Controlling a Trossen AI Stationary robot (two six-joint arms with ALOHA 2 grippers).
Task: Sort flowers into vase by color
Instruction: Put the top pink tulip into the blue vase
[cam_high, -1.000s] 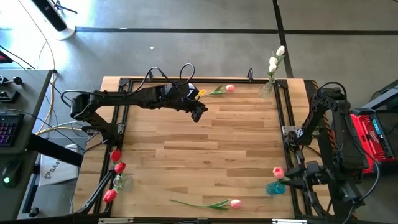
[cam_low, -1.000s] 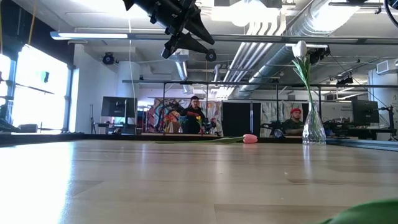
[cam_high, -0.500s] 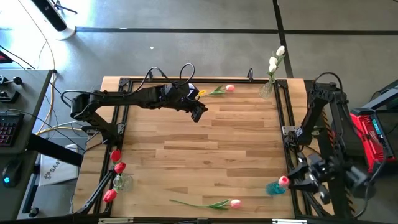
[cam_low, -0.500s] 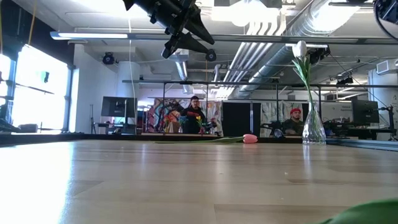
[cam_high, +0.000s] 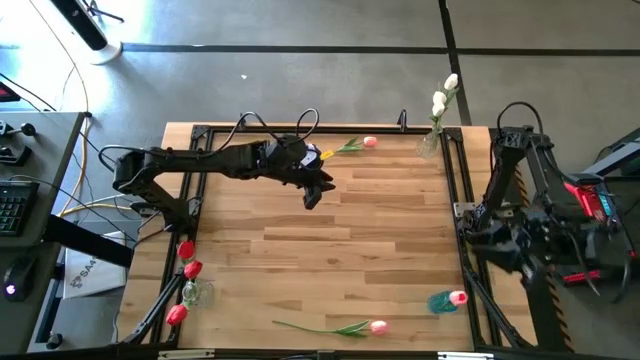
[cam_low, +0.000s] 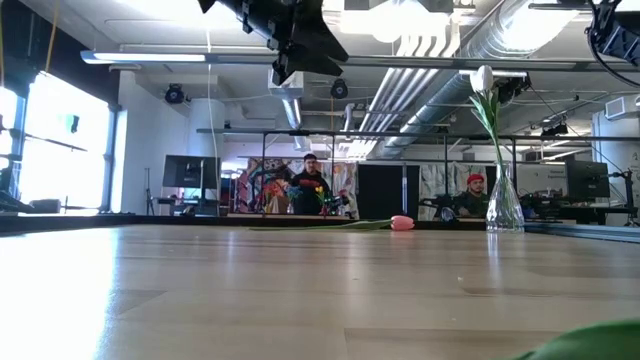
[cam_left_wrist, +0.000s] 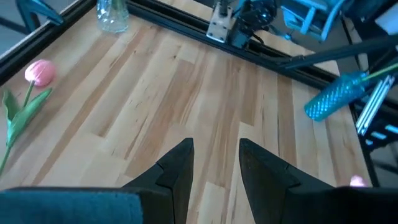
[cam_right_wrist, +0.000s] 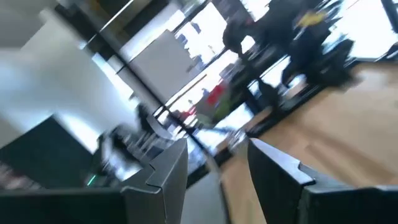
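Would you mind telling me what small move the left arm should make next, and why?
Probably swing toward the far edge and lower over the pink tulip lying loose there. The left gripper hangs open and empty above the wooden table, and that flower lies nearest to it, not yet in the blue vase.

My right wrist view is smeared with motion blur, so I clearly make out only the two dark fingers (cam_right_wrist: 273, 165) with a gap between them; the low view crops the left gripper (cam_low: 300, 45) at its top edge; a green leaf (cam_low: 590, 340) is cut at its bottom corner, out of focus; the blue vase (cam_high: 442, 301) hides its tulip's stem.
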